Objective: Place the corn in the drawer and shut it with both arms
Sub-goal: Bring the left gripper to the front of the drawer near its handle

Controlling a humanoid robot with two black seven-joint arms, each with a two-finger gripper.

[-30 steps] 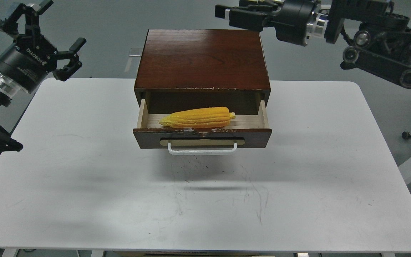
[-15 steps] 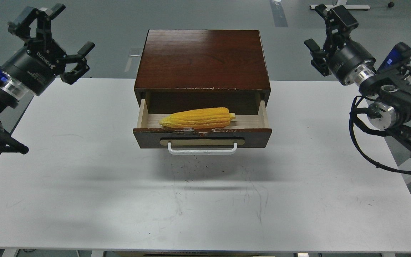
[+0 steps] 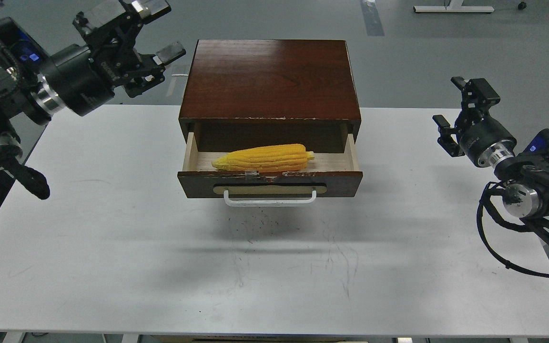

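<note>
The yellow corn [image 3: 264, 157] lies lengthwise inside the open drawer [image 3: 269, 183], pointed end to the left. The drawer stands pulled out of the dark brown cabinet [image 3: 269, 78], its white bar handle [image 3: 269, 200] facing me. My left gripper [image 3: 153, 31] is open and empty, held in the air just left of the cabinet's back left corner. My right gripper [image 3: 460, 112] is open and empty, above the table's right side, well to the right of the drawer.
The white table [image 3: 112, 247] carries the cabinet at its far middle. Grey floor lies behind. A white stand base [image 3: 451, 8] shows at the top right. My arms' thick links stand over the left and right table edges.
My left gripper has swung right toward the cabinet's back left corner. My right gripper has moved from above the cabinet out to the right and down. The corn and drawer have not moved.
</note>
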